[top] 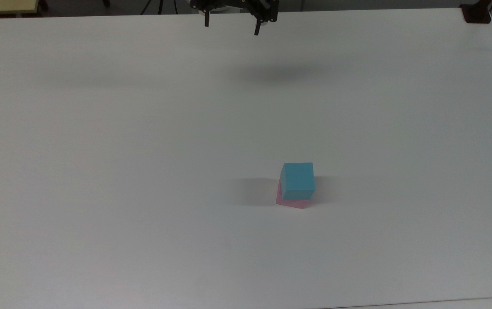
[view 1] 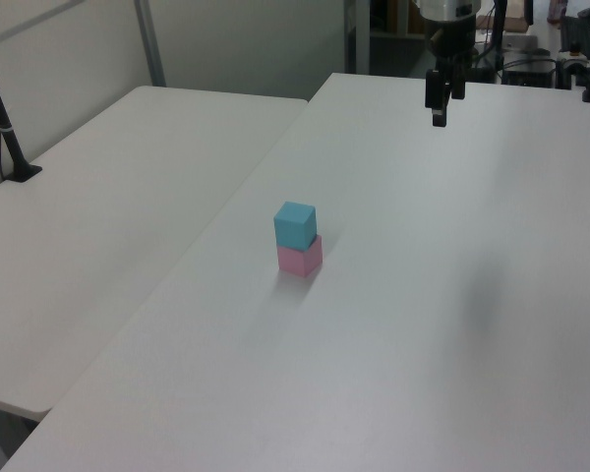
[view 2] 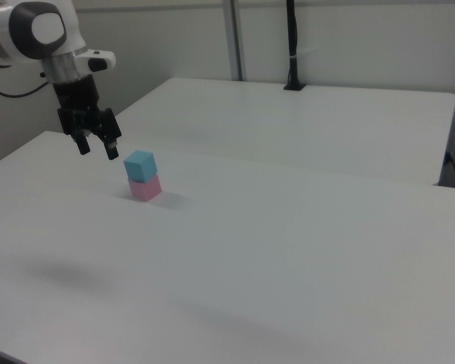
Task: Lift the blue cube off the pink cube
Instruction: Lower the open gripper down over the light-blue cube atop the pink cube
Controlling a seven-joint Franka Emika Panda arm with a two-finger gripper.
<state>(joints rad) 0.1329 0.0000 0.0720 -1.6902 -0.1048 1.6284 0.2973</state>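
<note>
Blue cube (top: 298,180): sits on the pink cube (top: 291,202), slightly askew.
Pink cube: on the white table (top: 143,171).
Gripper (top: 231,25): fingers spread wide, holding nothing, raised, well apart from the cubes.

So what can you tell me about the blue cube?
The blue cube is small, light blue and matte, with plain flat faces. It sits upright on top of the pink cube, turned slightly so their edges don't line up. Only the pink cube touches it. The gripper hangs open, far away, above the white table.
</note>
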